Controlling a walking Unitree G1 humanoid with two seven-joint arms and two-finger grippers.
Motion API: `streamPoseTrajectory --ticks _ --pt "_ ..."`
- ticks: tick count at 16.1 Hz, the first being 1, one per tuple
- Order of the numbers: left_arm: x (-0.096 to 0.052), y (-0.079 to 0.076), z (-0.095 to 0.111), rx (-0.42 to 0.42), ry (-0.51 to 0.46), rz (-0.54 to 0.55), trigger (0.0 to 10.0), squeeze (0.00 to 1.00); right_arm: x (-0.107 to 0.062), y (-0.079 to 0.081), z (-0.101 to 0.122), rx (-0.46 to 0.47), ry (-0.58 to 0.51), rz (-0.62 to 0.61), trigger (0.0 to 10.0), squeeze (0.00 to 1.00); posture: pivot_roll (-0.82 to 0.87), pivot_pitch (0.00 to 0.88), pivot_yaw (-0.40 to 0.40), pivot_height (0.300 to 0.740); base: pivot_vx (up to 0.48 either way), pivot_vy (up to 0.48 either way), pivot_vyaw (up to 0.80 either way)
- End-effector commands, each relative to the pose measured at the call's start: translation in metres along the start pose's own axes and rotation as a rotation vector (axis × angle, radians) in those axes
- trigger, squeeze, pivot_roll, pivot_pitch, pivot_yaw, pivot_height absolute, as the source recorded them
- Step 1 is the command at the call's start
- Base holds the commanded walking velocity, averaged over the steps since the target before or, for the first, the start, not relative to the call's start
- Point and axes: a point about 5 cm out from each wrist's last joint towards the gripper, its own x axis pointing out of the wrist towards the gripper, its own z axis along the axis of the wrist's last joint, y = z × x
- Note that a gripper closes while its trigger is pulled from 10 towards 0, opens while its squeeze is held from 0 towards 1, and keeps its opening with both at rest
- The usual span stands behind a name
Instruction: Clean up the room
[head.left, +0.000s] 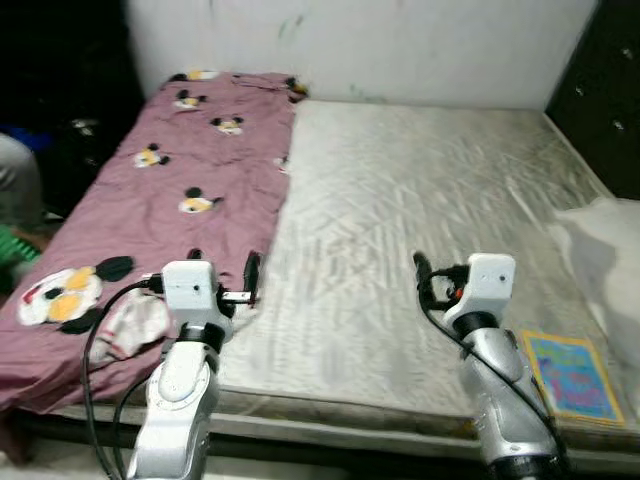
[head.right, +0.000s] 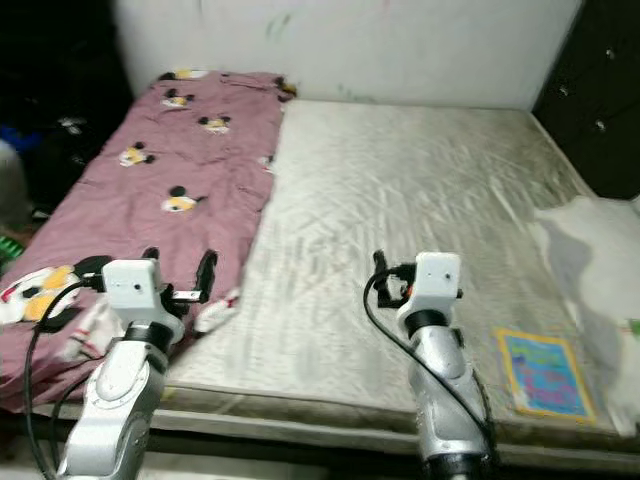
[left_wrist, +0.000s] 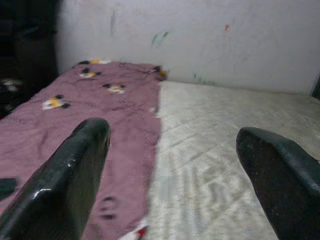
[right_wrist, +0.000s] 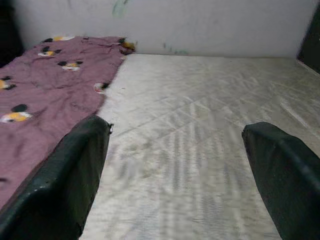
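Note:
A mauve sheet (head.left: 180, 190) printed with cartoon mice covers the left third of a bare grey-white mattress (head.left: 420, 200). My left gripper (head.left: 225, 268) hovers open over the sheet's right edge near the bed's front, nothing between its fingers (left_wrist: 75, 165). A small white crumpled cloth (head.left: 135, 325) lies on the sheet just under that arm. My right gripper (head.left: 440, 275) is held open and empty above the bare mattress, front middle; its wrist view looks along the mattress (right_wrist: 200, 100) toward the wall. A blue picture book (head.left: 572, 375) lies flat at the mattress's front right corner.
A white bundle of cloth (head.left: 605, 250) rests on the bed's right side. A dark cabinet (head.left: 610, 90) stands at the far right, a pale wall (head.left: 400, 40) behind the bed. Dim grey and green shapes (head.left: 15, 200) sit in the shade left of the bed.

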Motion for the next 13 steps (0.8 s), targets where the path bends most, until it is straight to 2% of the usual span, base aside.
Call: streamPoseTrajectory --ticks 1,7,13 --pt "-0.0002 0.0032 -0.0007 -0.010 0.013 0.011 10.0 0.00 0.0004 0.0034 -0.0008 0.000 0.006 0.011 10.0 0.00 -0.03 0.057 -0.010 0.740 0.000 0.480 0.00" --pt "0.0002 0.0035 -0.0001 -0.015 0.010 0.011 10.0 0.00 0.0006 0.0038 -0.0011 -0.002 0.008 0.012 10.0 0.00 -0.03 0.060 -0.010 0.740 0.000 0.453 0.00" --pt "-0.0001 0.0027 0.0014 -0.008 -0.002 0.007 10.0 0.00 0.0015 0.0038 -0.0016 -0.004 0.009 0.013 10.0 0.00 -0.02 0.061 -0.011 0.740 0.000 0.000 0.00"
